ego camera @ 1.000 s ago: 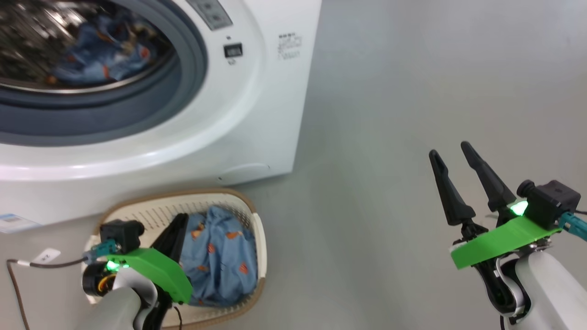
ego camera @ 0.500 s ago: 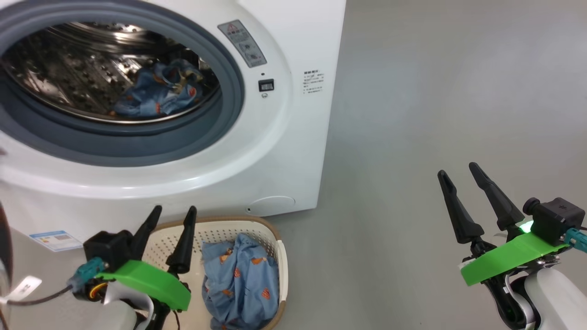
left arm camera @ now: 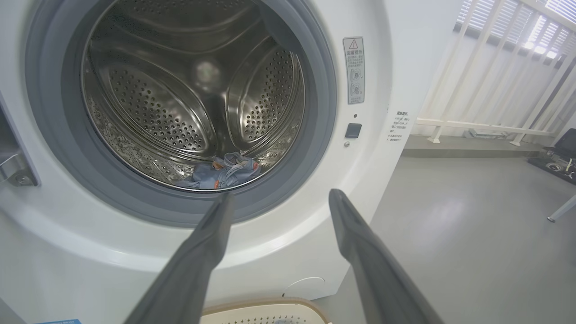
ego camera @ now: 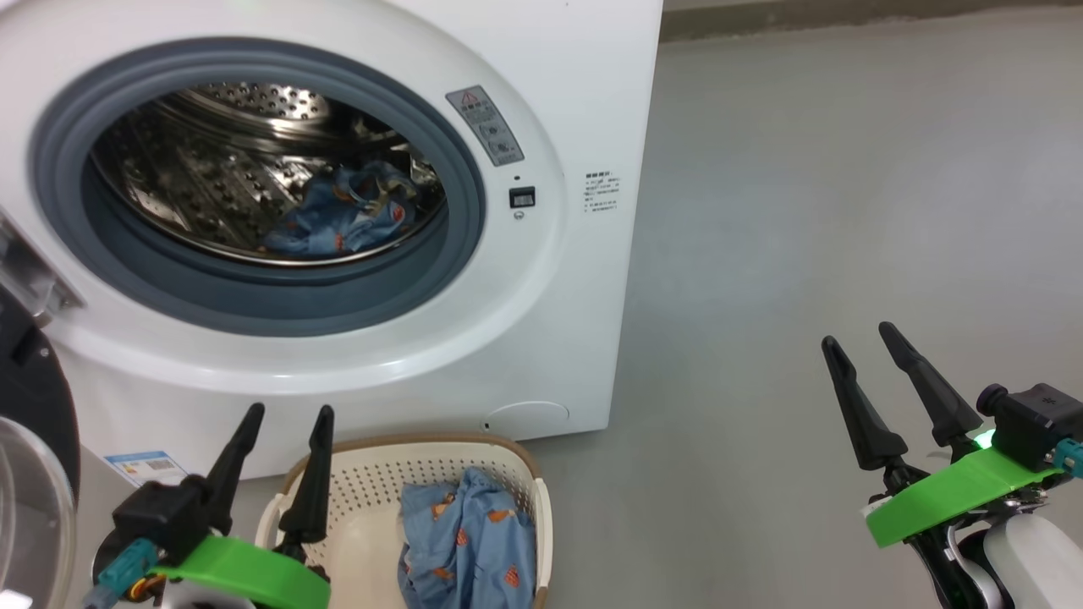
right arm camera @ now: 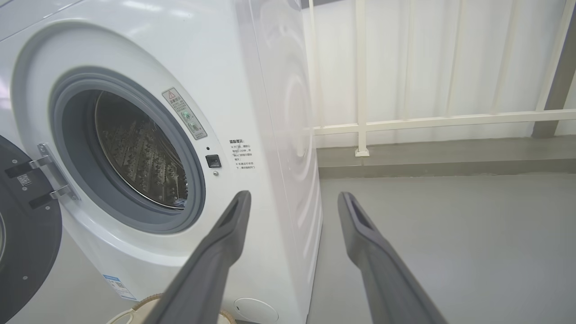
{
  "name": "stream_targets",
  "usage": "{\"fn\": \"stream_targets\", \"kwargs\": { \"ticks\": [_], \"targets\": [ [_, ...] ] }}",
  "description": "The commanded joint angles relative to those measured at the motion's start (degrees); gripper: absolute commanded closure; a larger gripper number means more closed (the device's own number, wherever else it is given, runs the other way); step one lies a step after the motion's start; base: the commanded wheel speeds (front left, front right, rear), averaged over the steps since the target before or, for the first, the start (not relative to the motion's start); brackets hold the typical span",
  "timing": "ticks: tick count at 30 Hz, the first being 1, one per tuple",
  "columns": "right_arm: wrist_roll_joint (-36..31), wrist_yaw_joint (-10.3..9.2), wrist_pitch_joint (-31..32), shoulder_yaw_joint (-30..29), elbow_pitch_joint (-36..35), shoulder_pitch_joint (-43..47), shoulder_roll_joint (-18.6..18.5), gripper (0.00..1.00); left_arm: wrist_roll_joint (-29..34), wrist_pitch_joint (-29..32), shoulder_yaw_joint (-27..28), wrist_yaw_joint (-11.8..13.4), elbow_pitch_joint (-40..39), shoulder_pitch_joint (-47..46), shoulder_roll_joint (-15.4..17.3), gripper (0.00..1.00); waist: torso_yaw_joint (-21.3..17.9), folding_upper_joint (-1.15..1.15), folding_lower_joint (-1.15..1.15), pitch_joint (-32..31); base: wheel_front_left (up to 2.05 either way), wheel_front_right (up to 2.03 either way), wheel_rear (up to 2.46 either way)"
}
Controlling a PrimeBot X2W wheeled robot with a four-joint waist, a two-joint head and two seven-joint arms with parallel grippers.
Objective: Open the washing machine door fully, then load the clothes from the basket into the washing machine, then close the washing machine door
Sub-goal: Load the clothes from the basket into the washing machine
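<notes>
Hovering near the basket's (ego camera: 364,499) left rim with the left gripper (ego camera: 288,413) spread wide, empty. Holding the right gripper (ego camera: 859,337) equally parted, grasping nothing, well off to the right. Showing the washing machine door (ego camera: 38,397) swung open, cut off at the left edge. Showing clothes (ego camera: 470,541) bunched by the basket's right wall, lower end cropped, and another blue piece (ego camera: 347,224) low in the washing machine's (ego camera: 592,101) drum (ego camera: 211,169).

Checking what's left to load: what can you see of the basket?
The basket is cream-white perforated plastic, rounded, with a brown rim band. It stands upright on the grey floor just before the washing machine, its near end cut off. A crumpled light blue printed cloth lies in its right half; the left half looks bare.
</notes>
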Motion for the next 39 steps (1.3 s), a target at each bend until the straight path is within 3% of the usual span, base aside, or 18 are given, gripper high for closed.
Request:
{"fn": "stream_targets", "kwargs": {
  "ticks": [1, 15, 39],
  "targets": [
    [0.5, 0.26, -0.5, 0.8, -1.2, 0.8, -1.5, 0.00, 0.5, -0.5, 2.5, 0.4, -1.9, -0.6, 2.0, 0.00, 0.5, 0.00, 0.00, -1.1, 0.00, 0.00, 0.00],
    [0.6, 0.26, -0.5, 0.2, -2.1, 2.5, -2.5, 0.00, 0.1, -0.5, 7.7, 3.4, -8.0, 5.8, 3.2, 0.00, 1.2, 0.00, 0.00, -3.1, 0.00, 0.00, 0.00],
    [0.3, 0.26, -0.5, 0.0, -2.5, 2.3, -2.2, 0.00, 0.2, -0.5, 8.8, 3.9, -8.6, 6.6, 2.8, 0.00, 0.7, 0.00, 0.00, -2.3, 0.00, 0.00, 0.00]
  ]
}}
